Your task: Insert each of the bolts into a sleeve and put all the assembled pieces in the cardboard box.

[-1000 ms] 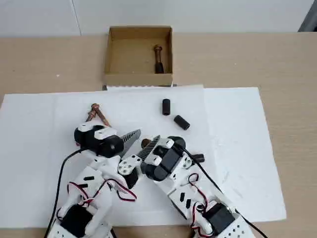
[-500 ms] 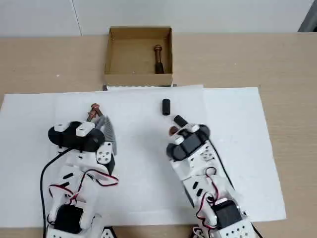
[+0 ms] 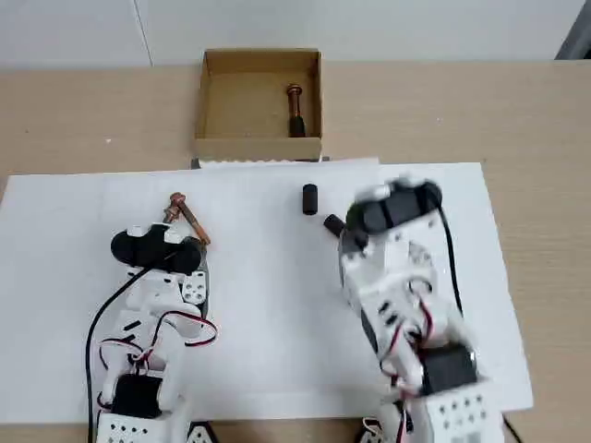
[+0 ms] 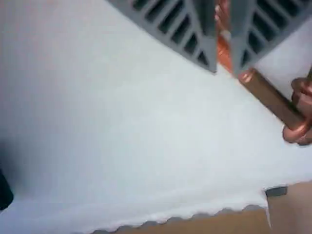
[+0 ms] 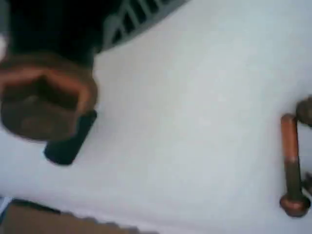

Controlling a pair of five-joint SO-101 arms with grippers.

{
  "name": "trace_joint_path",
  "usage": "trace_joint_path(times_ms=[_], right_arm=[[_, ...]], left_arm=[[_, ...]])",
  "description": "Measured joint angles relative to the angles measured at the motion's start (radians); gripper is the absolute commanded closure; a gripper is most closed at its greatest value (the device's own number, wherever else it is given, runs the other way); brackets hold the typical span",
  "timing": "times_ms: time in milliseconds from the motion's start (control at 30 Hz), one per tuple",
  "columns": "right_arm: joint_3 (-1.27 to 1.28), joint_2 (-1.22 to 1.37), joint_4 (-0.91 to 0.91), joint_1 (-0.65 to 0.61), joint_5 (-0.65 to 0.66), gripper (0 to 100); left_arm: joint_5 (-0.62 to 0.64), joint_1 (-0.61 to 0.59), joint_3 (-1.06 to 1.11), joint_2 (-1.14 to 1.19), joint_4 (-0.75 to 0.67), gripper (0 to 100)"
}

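My right gripper (image 5: 53,53) hangs above the white paper, shut on a copper bolt (image 5: 46,100) whose hex head faces the camera, with a black sleeve around its shaft. Beneath it lies a loose black sleeve (image 5: 70,139). In the high view this arm (image 3: 397,208) stands beside two sleeves (image 3: 309,198) (image 3: 333,222). My left gripper (image 4: 223,58) sits over the threaded end of a copper bolt (image 4: 270,100), its grey fingers (image 4: 190,29) almost together. A second bolt head (image 4: 302,112) touches that bolt. The pair of bolts (image 3: 185,217) lies just ahead of the left arm.
The cardboard box (image 3: 261,143) stands beyond the paper's far edge, with one bolt in a sleeve (image 3: 295,111) inside at its right wall. White paper (image 3: 277,305) covers the table between the arms.
The two arms have parted from the middle. The right arm swung right and lifted with the bolt. The left arm swung left, then a little back to the right, to the near end of a bolt.
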Motion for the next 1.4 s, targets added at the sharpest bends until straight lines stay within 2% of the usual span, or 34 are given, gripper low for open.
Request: trace_joint_path(times_ms=[367,833,1100,1267,1400], right_arm=[[-0.597,0.746,-0.137,-0.002,-0.015,99.5],[-1.478,1.61,-0.14,-0.002,-0.015,99.1],[-1.866,1.984,-0.14,-0.002,0.021,98.3],[-2.051,2.156,-0.14,-0.002,0.091,86.5],[-2.162,2.217,-0.095,-0.002,0.098,86.7]], left_arm=[[-0.011,0.0,0.0,0.0,0.054,99],[-0.011,0.0,0.0,0.0,0.103,99],[-0.011,0.0,0.0,0.0,0.103,99],[-0.011,0.0,0.0,0.0,0.103,99],[-0.011,0.0,0.0,0.0,0.103,99]])
